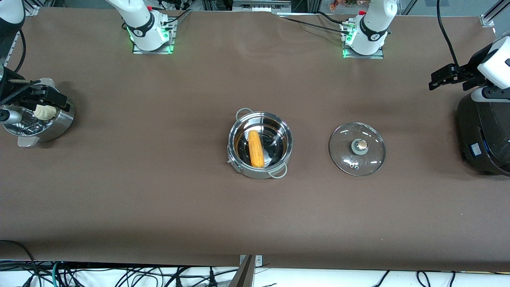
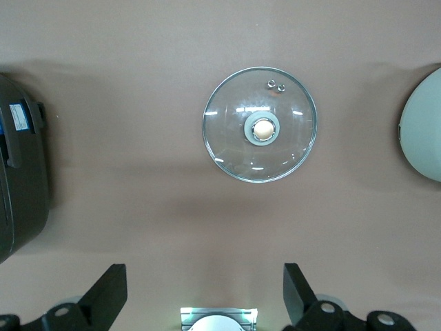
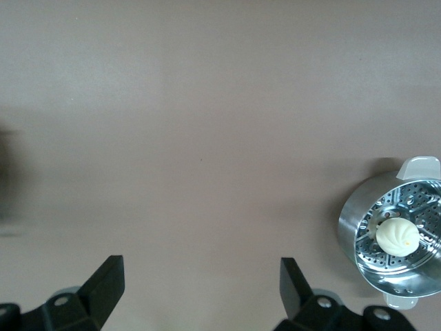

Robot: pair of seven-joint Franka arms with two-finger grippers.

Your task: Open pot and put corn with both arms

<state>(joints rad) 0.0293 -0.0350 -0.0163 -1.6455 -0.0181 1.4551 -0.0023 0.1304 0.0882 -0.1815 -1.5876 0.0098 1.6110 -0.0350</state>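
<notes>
The shiny steel pot (image 1: 279, 127) stands uncovered at the middle of the table. The yellow-orange corn (image 1: 256, 148) lies inside it. The clear glass lid (image 1: 357, 148) with its brass knob lies flat on the table beside the pot, toward the left arm's end; it also shows in the left wrist view (image 2: 260, 124), with the pot's edge (image 2: 424, 127). My left gripper (image 1: 440, 77) (image 2: 204, 283) is open and empty, up high near the black cooker. My right gripper (image 1: 48, 97) (image 3: 200, 276) is open and empty, up high by the steamer bowl.
A large black cooker (image 1: 484, 135) (image 2: 21, 165) stands at the left arm's end. A perforated steel steamer bowl (image 1: 59, 123) (image 3: 351, 221) with a white bun (image 1: 44, 112) (image 3: 396, 236) stands at the right arm's end. Brown table cover lies all around.
</notes>
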